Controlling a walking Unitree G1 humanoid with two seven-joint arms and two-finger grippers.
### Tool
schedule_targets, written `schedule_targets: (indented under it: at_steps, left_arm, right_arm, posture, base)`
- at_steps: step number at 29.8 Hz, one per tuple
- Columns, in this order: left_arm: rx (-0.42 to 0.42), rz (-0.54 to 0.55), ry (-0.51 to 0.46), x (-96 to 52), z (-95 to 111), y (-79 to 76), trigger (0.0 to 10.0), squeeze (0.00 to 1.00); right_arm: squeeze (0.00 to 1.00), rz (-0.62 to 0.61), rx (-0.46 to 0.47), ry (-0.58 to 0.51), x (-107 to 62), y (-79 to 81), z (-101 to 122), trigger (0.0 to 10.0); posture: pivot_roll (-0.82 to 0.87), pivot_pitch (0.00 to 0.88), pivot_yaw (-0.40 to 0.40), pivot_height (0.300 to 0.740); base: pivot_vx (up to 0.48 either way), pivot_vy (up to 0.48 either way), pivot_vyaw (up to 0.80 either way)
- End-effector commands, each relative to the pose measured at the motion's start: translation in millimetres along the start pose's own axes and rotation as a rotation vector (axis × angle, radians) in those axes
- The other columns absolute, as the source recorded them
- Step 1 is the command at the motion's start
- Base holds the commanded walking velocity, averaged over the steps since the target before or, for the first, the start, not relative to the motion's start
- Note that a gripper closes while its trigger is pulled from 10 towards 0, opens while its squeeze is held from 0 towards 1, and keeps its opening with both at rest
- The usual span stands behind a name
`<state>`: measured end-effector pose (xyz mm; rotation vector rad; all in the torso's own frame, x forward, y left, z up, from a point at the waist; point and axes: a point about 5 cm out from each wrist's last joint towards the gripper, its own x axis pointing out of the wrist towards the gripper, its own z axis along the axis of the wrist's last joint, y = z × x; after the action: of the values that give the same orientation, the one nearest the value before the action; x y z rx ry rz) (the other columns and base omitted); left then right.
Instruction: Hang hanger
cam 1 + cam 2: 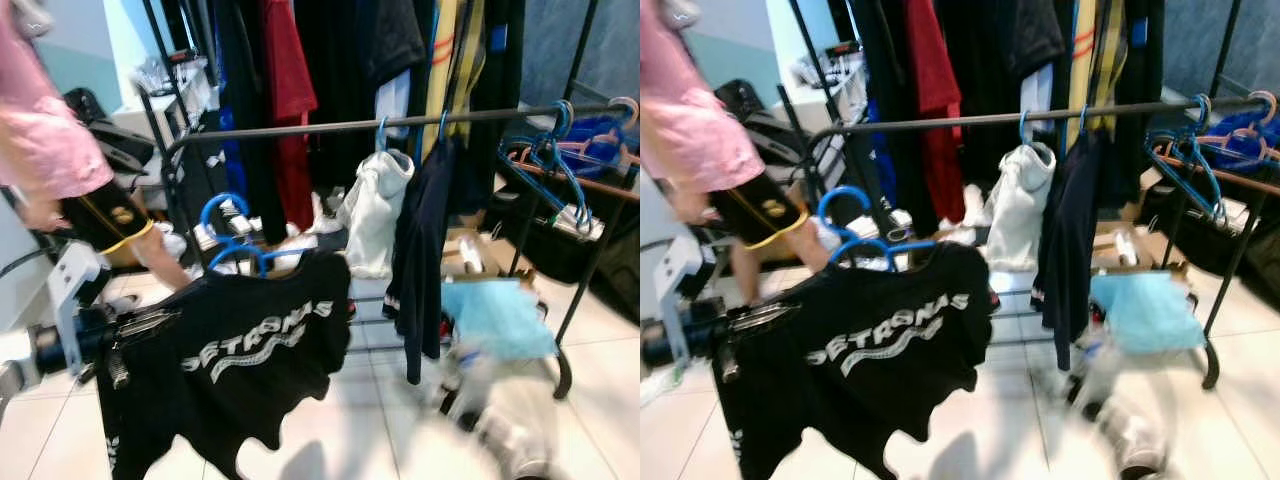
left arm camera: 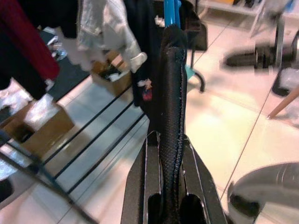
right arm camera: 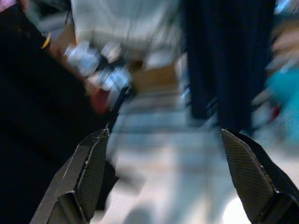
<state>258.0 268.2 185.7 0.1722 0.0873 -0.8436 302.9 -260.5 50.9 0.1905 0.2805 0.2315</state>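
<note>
Our left gripper [image 1: 150, 325] is clenched on the black shirt [image 1: 250, 350], blue hanger [image 1: 228, 230] beyond our fingertips, below the rail [image 1: 330, 127]. Right gripper [image 3: 163, 177] released. Fabric could slip, we reckon.

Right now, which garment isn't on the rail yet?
The black printed T-shirt on the blue hanger, clamped by the left gripper. The white hoodie hangs on the rail.

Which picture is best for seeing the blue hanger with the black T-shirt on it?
The left eye view: the blue hanger shows its whole hook above the black T-shirt, which the left gripper holds by one shoulder. The right eye view shows nearly the same. The left wrist view gives just a blue strip; the right wrist view is blurred.
</note>
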Motion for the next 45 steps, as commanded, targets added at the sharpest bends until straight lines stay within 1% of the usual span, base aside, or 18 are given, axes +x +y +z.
schedule_targets:
  at_steps: [1,3,4,5,6,7,9,10,11,12,22,25,28,29,30,43,44,45]
  left_arm:
    - [-0.016,-0.034,-0.019,4.4,1.4,-3.7,10.0,0.0]
    - [-0.008,-0.081,-0.036,9.9,7.8,-6.4,10.0,0.0]
    - [-0.008,-0.081,-0.036,9.9,7.8,-6.4,10.0,0.0]
    - [0.004,-0.125,-0.059,14.1,16.7,-6.2,10.0,0.0]
    - [0.004,-0.125,-0.059,14.1,16.7,-6.2,10.0,0.0]
    - [0.017,-0.159,-0.078,16.4,24.4,-5.4,10.0,0.0]
    - [0.03,-0.184,-0.098,16.5,31.6,-3.4,10.0,0.0]
    - [0.038,-0.203,-0.115,16.2,37.5,-2.1,10.0,0.0]
    - [0.038,-0.203,-0.115,16.2,37.5,-2.1,10.0,0.0]
    - [0.045,-0.22,-0.128,15.7,42.5,-1.6,10.0,0.0]
    - [0.089,-0.312,-0.168,13.0,65.1,0.2,10.0,0.0]
    - [0.152,-0.403,-0.155,12.4,79.7,0.4,10.0,0.0]
    - [0.152,-0.403,-0.155,12.4,79.7,0.4,10.0,0.0]
    - [0.159,-0.422,-0.157,12.1,82.8,0.0,10.0,0.0]
    - [0.165,-0.439,-0.166,11.6,86.5,-0.6,10.0,0.0]
    - [0.211,-0.513,-0.231,13.2,108.5,-7.5,10.0,0.0]
    - [0.221,-0.524,-0.241,12.9,112.9,-8.2,10.0,0.0]
    - [0.221,-0.524,-0.241,12.9,112.9,-8.2,10.0,0.0]
  right_arm:
    - [0.0,0.145,0.037,0.024,-1.0,12.7,-7.3,10.0]
    - [0.0,0.293,-0.016,-0.034,-9.6,12.4,17.9,10.0]
    - [0.0,0.293,-0.016,-0.034,-9.6,12.4,17.9,10.0]
    - [0.0,0.457,-0.078,-0.093,-26.3,17.2,44.5,10.0]
    - [0.0,0.457,-0.078,-0.093,-26.3,17.2,44.5,10.0]
    - [0.0,0.591,-0.113,-0.125,-41.7,25.8,62.3,10.0]
    - [0.08,0.678,-0.119,-0.15,-54.5,32.1,75.3,10.0]
    - [0.23,0.734,-0.109,-0.17,-63.3,35.1,84.2,10.0]
    - [0.23,0.734,-0.109,-0.17,-63.3,35.1,84.2,10.0]
    - [1.0,0.766,-0.096,-0.191,-68.5,36.3,91.5,10.0]
    - [1.0,0.869,-0.124,-0.267,-82.8,44.4,125.7,10.0]
    - [1.0,0.794,-0.308,-0.283,-86.4,33.2,158.2,10.0]
    - [1.0,0.794,-0.308,-0.283,-86.4,33.2,158.2,10.0]
    - [0.59,0.774,-0.326,-0.276,-91.1,29.8,164.1,10.0]
    - [0.0,0.767,-0.319,-0.268,-97.4,27.8,168.6,10.0]
    - [0.0,0.805,-0.29,-0.112,-99.6,31.9,153.7,10.0]
    - [0.0,0.807,-0.287,-0.071,-96.3,32.1,147.4,6.2]
    - [0.0,0.807,-0.287,-0.071,-96.3,32.1,147.4,6.2]
  posture:
    - [-0.08,0.0,0.044,0.74]
    - [-0.09,0.0,0.047,0.74]
    - [-0.09,0.0,0.047,0.74]
    - [-0.09,0.0,0.048,0.74]
    - [-0.09,0.0,0.048,0.74]
    - [-0.09,0.0,0.05,0.74]
    - [-0.09,0.0,0.05,0.74]
    - [-0.1,0.0,0.052,0.74]
    - [-0.1,0.0,0.052,0.74]
    - [-0.1,0.0,0.052,0.74]
    - [-0.1,0.0,0.051,0.74]
    - [-0.11,0.0,0.049,0.74]
    - [-0.11,0.0,0.049,0.74]
    - [-0.11,0.0,0.048,0.74]
    - [-0.11,0.0,0.047,0.74]
    - [-0.11,0.0,0.048,0.74]
    - [-0.11,0.0,0.05,0.74]
    - [-0.11,0.0,0.05,0.74]
  base:
    - [0.0,0.0,0.0]
    - [0.0,0.0,0.0]
    - [0.0,0.0,0.0]
    - [0.0,0.0,0.0]
    - [0.0,0.0,0.0]
    - [0.0,0.0,0.0]
    - [0.0,0.0,0.0]
    - [0.0,0.0,0.0]
    - [0.0,0.0,0.0]
    - [0.0,0.0,0.0]
    - [0.0,0.0,0.0]
    - [0.0,0.0,0.0]
    - [0.0,0.0,0.0]
    - [0.0,0.0,0.0]
    - [0.0,0.0,0.0]
    - [0.0,0.0,0.0]
    - [0.0,0.0,0.0]
    - [0.0,0.0,0.0]
